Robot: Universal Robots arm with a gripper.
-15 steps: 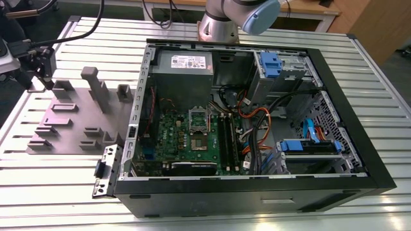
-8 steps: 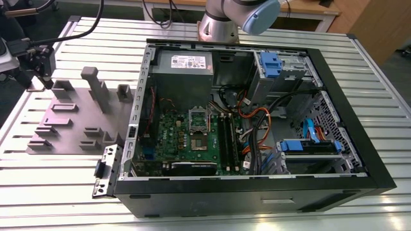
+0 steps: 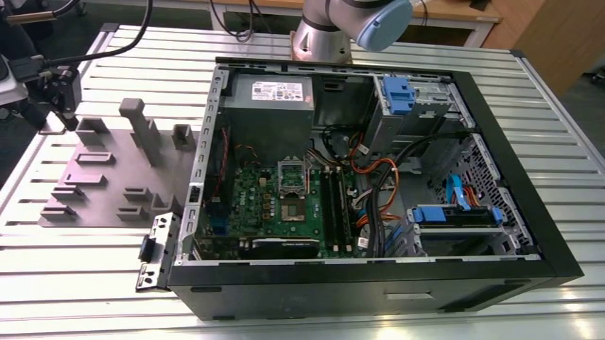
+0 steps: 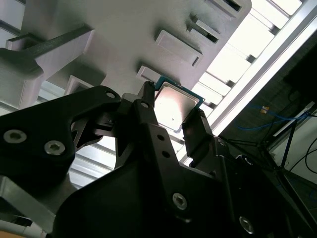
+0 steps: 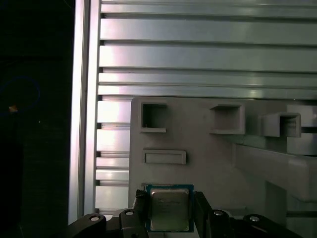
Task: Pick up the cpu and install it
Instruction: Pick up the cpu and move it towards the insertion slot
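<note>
Clamped by the tool (image 5: 170, 202) on the cpu (image 5: 170, 214) at the grey tray (image 5: 223, 163) edge. Could slip or tilt out, given such thin sides to grip.

Silver arm (image 3: 319, 41) with pale blue cap (image 3: 383, 21); black tool (image 4: 173, 110) with silver screws (image 4: 179, 200).

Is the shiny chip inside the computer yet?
Out: the cpu is clamped in the gripper, at the grey tray.
</note>
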